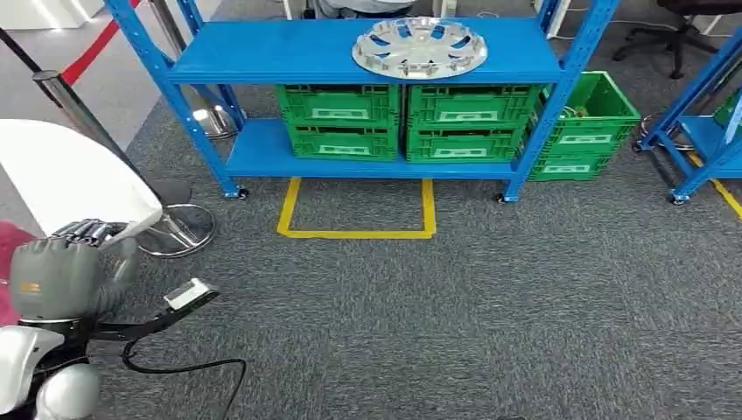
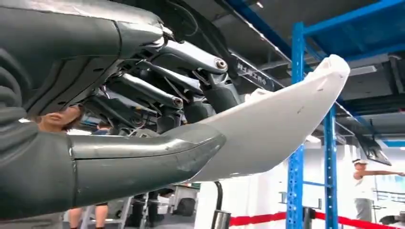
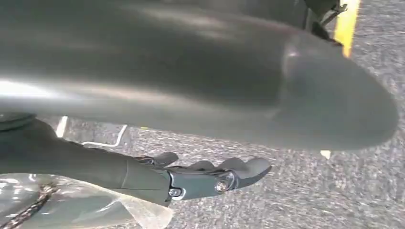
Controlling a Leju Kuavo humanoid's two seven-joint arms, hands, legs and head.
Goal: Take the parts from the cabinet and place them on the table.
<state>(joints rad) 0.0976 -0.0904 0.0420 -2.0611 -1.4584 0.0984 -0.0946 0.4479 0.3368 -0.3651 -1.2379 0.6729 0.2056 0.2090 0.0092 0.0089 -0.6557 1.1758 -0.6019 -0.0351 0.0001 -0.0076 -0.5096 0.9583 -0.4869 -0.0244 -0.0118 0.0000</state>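
Left hand (image 1: 61,271): near left of the head view, thumb and fingers (image 2: 157,93) clamped on the edge of a white part (image 1: 70,175). The part is a smooth curved panel, held up off the floor and reaching far and left from the hand; in the left wrist view its tapered tip (image 2: 329,71) points away from the hand.

Right hand (image 3: 200,179): hangs over the grey carpet (image 1: 490,297); fingers lie nearly straight and close together, nothing seen between them. It holds nothing. Crumpled clear plastic (image 3: 71,202) lies just beside it.

Cabinet (image 1: 367,52): blue open shelving, far centre. Top shelf carries a silver wheel cover (image 1: 420,45), lying flat, right of centre. Lower shelf carries green crates (image 1: 407,122), stacked in two columns side by side. Two more green crates stand stacked on the floor touching the cabinet's right post.

Floor: yellow tape outline (image 1: 359,214) on the carpet just near of the cabinet. A chrome stanchion base (image 1: 179,229) stands left of the tape, with red rope (image 1: 92,52) at far left.

Second blue rack (image 1: 709,131): far right.
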